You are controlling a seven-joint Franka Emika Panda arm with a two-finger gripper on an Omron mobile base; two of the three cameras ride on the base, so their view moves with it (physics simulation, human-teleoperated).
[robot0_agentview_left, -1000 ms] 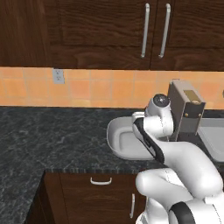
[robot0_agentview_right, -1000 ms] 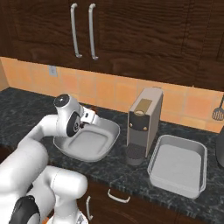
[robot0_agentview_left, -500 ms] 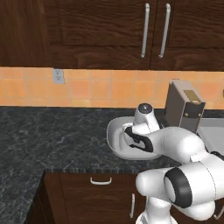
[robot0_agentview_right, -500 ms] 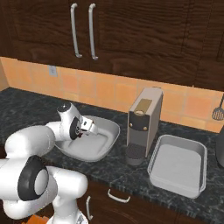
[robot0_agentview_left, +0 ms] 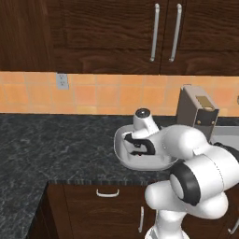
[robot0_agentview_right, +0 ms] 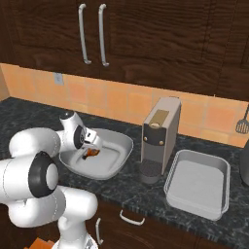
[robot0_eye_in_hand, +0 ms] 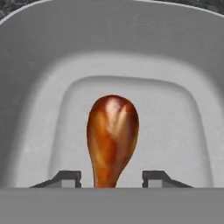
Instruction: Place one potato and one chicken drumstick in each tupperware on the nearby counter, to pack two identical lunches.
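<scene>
The gripper (robot0_eye_in_hand: pixel 112 177) is lowered into the wide, round-cornered tupperware (robot0_agentview_right: pixel 119 146), which is taken here as the landmark. A chicken drumstick (robot0_eye_in_hand: pixel 112 138) is seen inside this container, its thin end lying between the two fingertips (robot0_eye_in_hand: pixel 68 177) and its thick end pointing away from the hand. The jaws are seen standing apart, with a clear gap on either side of the narrow end, so the drumstick is judged to be let go and resting on the container floor rather than clamped. From the right base view the drumstick (robot0_agentview_right: pixel 90 153) is glimpsed as a brown shape under the hand, near the container's left wall. The low, tilted pose of the hand is probably chosen so that the food is set down gently instead of dropped. No potato can be made out in this container. To the right of it a tall grey appliance (robot0_agentview_right: pixel 159 136) is stood on the counter (robot0_agentview_right: pixel 29 114), and beyond that the rectangular tupperware (robot0_agentview_right: pixel 197 182) is placed, apparently unfilled. No brand, label or legible writing is found on anything.
</scene>
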